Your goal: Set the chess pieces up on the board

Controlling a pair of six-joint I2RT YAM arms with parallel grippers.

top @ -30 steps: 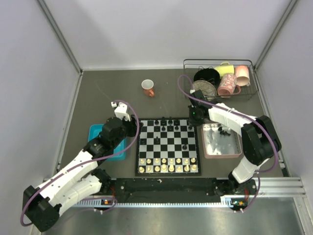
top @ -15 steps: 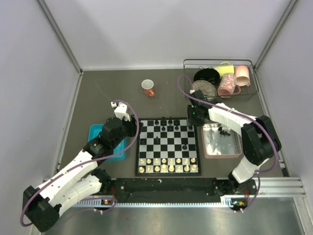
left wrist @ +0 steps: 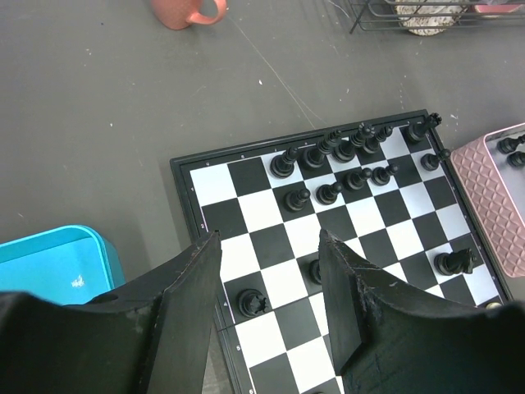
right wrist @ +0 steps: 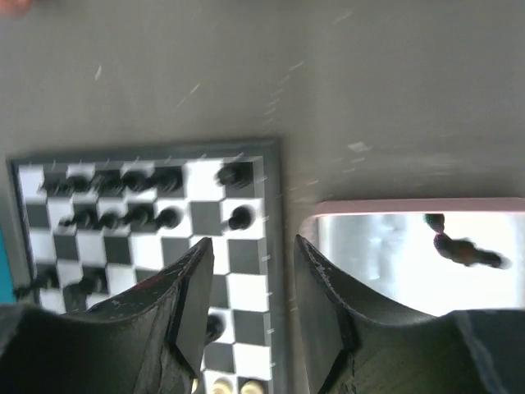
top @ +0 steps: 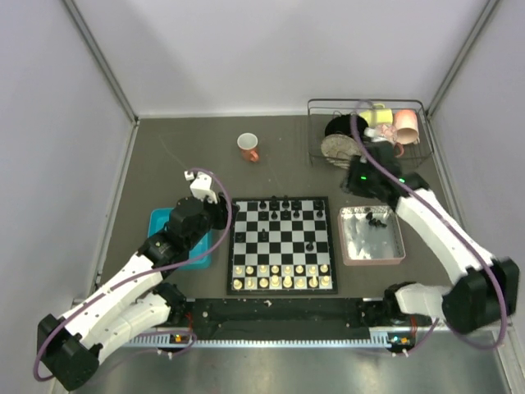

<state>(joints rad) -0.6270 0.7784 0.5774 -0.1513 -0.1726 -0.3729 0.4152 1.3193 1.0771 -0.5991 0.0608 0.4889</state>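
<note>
The board (top: 281,256) lies at the table's middle. Black chess pieces (top: 279,205) fill parts of its two far rows, and one (top: 309,245) stands alone nearer the centre. More black pieces (top: 376,218) lie in the pink tray (top: 392,254). My left gripper (top: 226,212) hovers open over the board's far left part; in the left wrist view (left wrist: 269,238) a black piece (left wrist: 252,302) stands below the gap, untouched. My right gripper (top: 351,187) hangs high between board and tray, open and empty (right wrist: 253,242). That view shows the board (right wrist: 201,174), blurred pieces (right wrist: 240,217) and the tray (right wrist: 410,205).
Cream-white pieces (top: 281,275) line the board's near rows. A teal tray (top: 160,220) sits left of the board under the left arm. An orange cup (top: 248,147) stands behind the board. A wire rack (top: 414,152) with cups and plates is at the back right.
My right gripper has opened and pulled up and to the right, away from the board's far right corner. The left arm has not moved.
</note>
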